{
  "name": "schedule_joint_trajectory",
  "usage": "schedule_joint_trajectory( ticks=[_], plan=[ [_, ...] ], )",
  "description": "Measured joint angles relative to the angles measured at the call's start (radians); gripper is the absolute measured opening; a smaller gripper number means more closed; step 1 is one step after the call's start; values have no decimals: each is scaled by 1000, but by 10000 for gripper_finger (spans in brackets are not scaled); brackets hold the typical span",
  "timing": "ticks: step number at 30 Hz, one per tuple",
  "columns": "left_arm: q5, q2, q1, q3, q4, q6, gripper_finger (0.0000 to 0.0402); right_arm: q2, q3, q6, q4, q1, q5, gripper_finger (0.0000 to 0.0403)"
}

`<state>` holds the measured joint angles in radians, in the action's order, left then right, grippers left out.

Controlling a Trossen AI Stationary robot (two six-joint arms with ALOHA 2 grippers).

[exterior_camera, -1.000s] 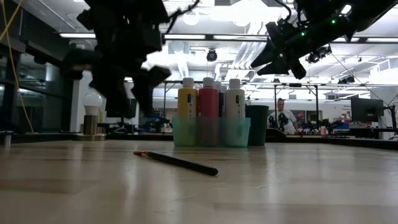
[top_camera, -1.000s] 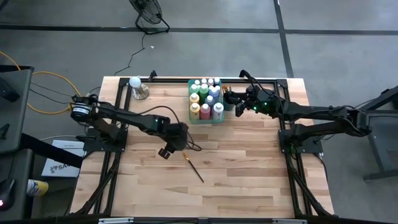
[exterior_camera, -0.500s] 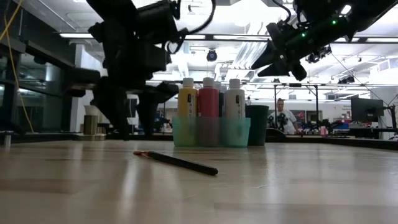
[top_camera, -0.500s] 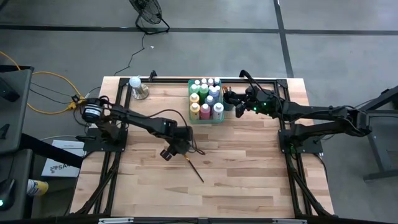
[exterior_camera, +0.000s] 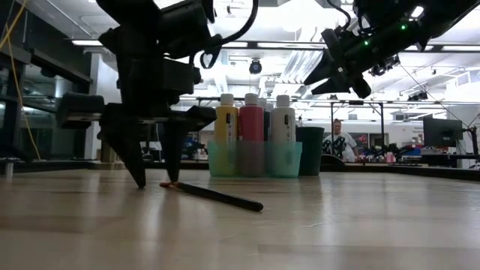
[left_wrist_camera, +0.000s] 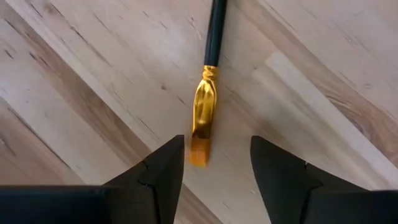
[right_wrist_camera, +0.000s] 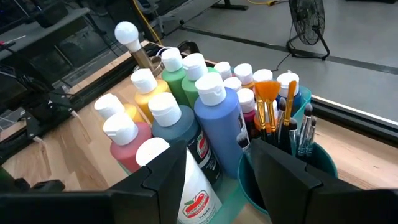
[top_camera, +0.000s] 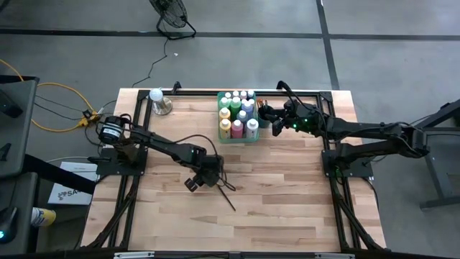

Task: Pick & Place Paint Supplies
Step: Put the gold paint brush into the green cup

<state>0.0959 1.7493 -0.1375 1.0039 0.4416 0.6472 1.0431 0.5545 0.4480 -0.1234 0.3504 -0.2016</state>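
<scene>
A: We see the left hand (exterior_camera: 154, 176) low over the tabletop (top_camera: 287, 194), its two dark, wedge-shaped fingers (left_wrist_camera: 158, 180) apart, holding nothing. The loose paintbrush (left_wrist_camera: 208, 81) lies flat between them at its gold, crimped metal ferrule end; the handle is smooth, thin and black.

B: Agreed. In the low view the fingertips reach down to the wood on either side of that end, and the paintbrush (exterior_camera: 214, 196) runs away from them along the boards. We cannot tell whether either finger touches it.

A: The tabletop is pale planked wood with plain grain streaks. Farther back stands the green tray (top_camera: 237, 137) packed with paint bottles (top_camera: 238, 128): rounded plastic bodies in yellow, red, green, blue and white, all with white flip caps.

B: The right hand (top_camera: 263, 114) hangs in the air just beside that tray, fingers parted, empty. Under it we see a teal cup (right_wrist_camera: 323, 165) full of upright brushes (right_wrist_camera: 268, 106), one with a fanned orange tuft.

A: Near the tabletop's far left corner stands a tan-brown object with a white ball top (top_camera: 156, 95). A black frame edges the tabletop, and a person (exterior_camera: 343, 140) shows far off in the room.
</scene>
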Motion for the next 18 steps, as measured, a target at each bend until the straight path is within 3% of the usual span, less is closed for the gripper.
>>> schedule_joint_trajectory(
  ticks=[18],
  plan=[
    [20, 60, 0, 3, 10, -50, 76, 0, 0, 5, 0, 0, 33, 175]
  ],
)
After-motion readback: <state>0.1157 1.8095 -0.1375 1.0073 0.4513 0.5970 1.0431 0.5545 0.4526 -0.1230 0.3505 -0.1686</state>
